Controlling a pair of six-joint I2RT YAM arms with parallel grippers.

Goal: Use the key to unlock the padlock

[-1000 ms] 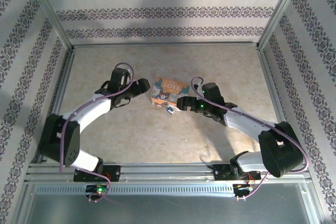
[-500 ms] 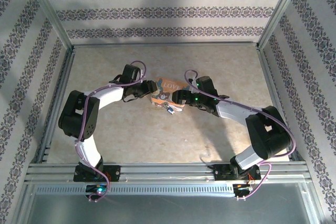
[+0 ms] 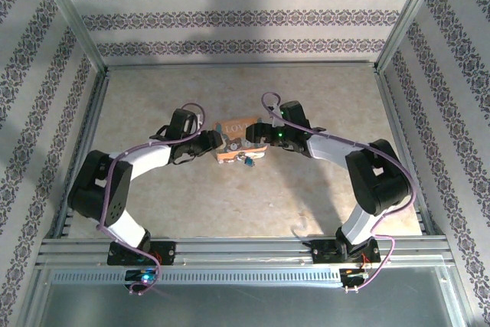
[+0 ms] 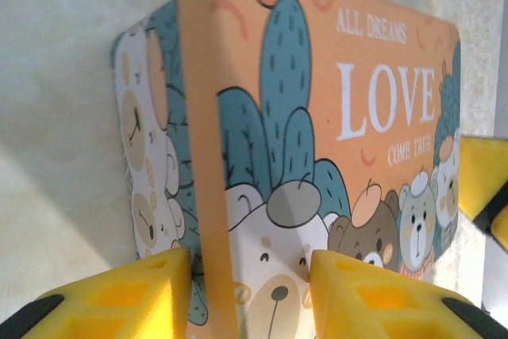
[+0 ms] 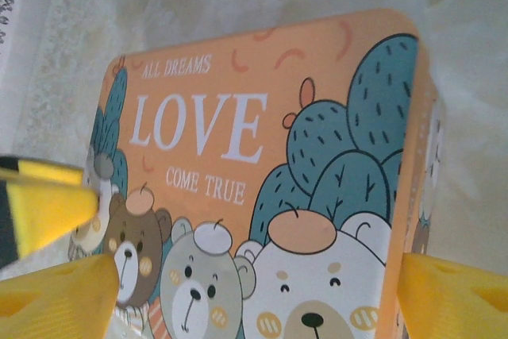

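One orange tin box, white LOVE lettering, bears, cacti; right hand (image 5: 258, 299) spread astride; left hand (image 4: 250, 295), cannot tell.

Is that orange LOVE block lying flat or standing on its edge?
Lying flat: the orange LOVE block rests on the table, its lettered face turned up toward the overhead camera.

White capitals on the orange face of the tin box read "ALL DREAMS" in small letters at the top; "LOVE" in large letters beneath; "COME TRUE" small below that; the right wrist view gives the same three lines; the top view shows "LOVE" only faintly.
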